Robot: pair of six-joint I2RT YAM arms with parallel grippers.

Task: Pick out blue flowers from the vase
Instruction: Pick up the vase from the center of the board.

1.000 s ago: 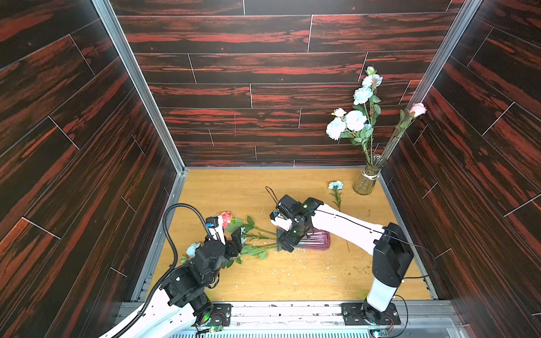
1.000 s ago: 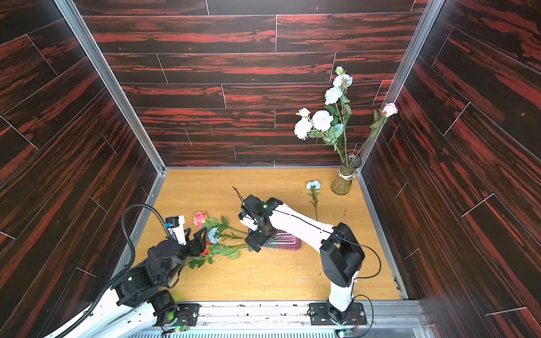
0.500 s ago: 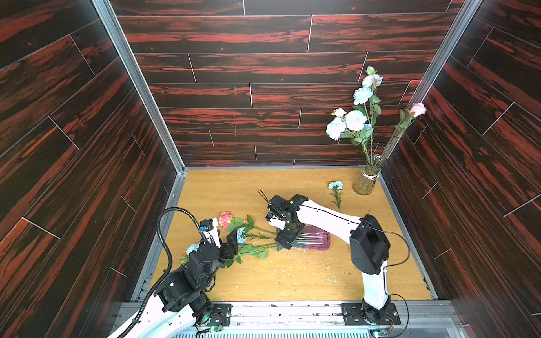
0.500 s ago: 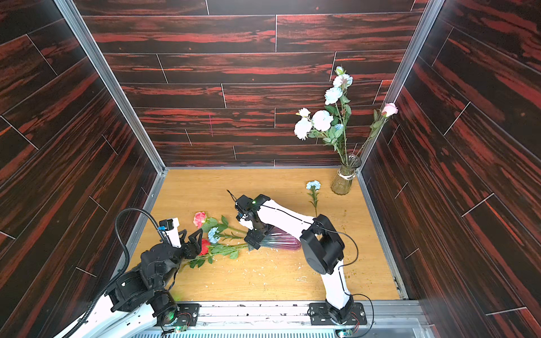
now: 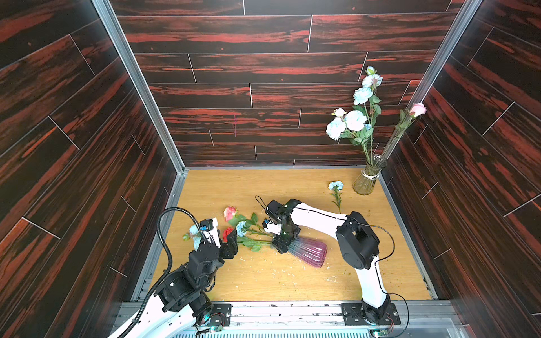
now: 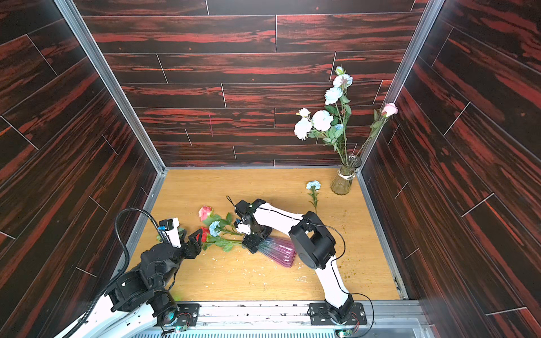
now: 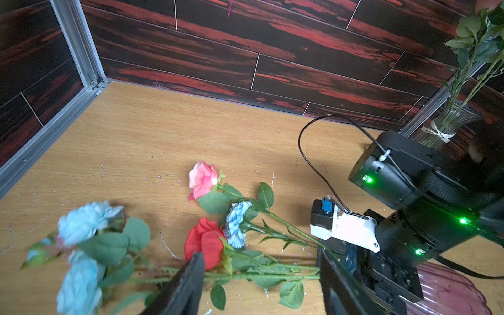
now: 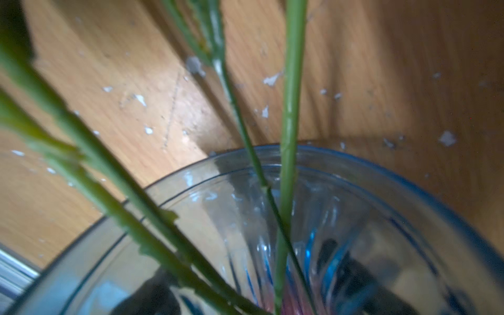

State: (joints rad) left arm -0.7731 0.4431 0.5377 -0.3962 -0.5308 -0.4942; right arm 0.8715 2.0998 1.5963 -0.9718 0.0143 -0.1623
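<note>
The left pincer (image 7: 260,253) was held open in empty air, well above the table. The right pincer (image 5: 280,244), at the tipped vase (image 5: 310,251), was wide open, but whether it was closing could not be judged.

Glossy glass on matt wood grain
The ribbed purple-and-blue glass vase (image 5: 310,253) is shiny and see-through. The light wood-grain table (image 5: 263,187) looks matt and scuffed. The pale blue flowers (image 7: 81,223) have cloth-like ruffled petals and plastic-looking stems.
</note>
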